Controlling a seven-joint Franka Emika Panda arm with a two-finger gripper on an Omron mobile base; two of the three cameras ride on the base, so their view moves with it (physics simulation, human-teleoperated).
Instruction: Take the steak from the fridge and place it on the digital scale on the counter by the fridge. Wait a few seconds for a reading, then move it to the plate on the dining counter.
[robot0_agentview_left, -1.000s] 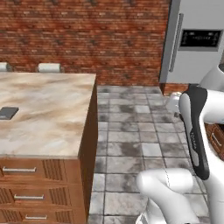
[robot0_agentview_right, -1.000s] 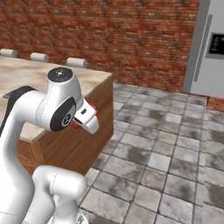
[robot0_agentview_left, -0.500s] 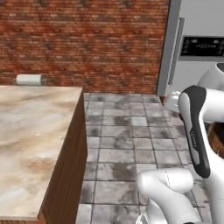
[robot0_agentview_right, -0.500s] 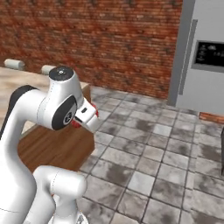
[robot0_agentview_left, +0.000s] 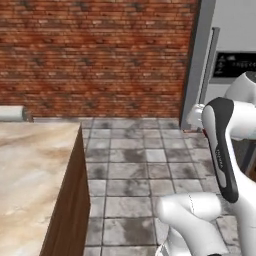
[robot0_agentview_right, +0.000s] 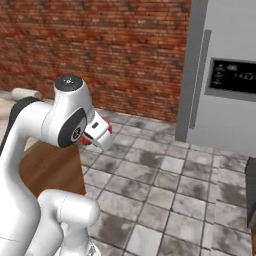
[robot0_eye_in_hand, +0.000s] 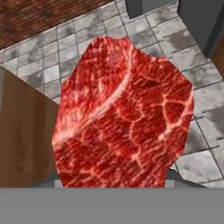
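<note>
The steak (robot0_eye_in_hand: 124, 118), a red marbled slab, takes up the middle of the hand view and covers my fingertips. From the right base camera, my gripper (robot0_agentview_right: 96, 136) sits beside the arm's upper joint, shut on the steak (robot0_agentview_right: 86, 141), whose red edges stick out on both sides of the hand. The hand hangs in the air over the tiled floor, near the corner of a marble counter (robot0_agentview_left: 30, 170). The grey fridge (robot0_agentview_right: 225, 90) stands closed ahead on the right, also seen as the fridge (robot0_agentview_left: 227, 60) from the left side. The digital scale and the plate are out of view.
A brick wall (robot0_agentview_left: 95, 55) runs across the back. Grey stone floor tiles (robot0_agentview_left: 135, 170) lie open between the counter's wooden side (robot0_agentview_left: 70, 200) and the fridge. A pale rounded object (robot0_agentview_left: 12, 113) sits at the counter's far edge.
The whole picture has shifted: the base has turned, the counter has slid to the left and the fridge has grown nearer. The steak stays in the gripper.
</note>
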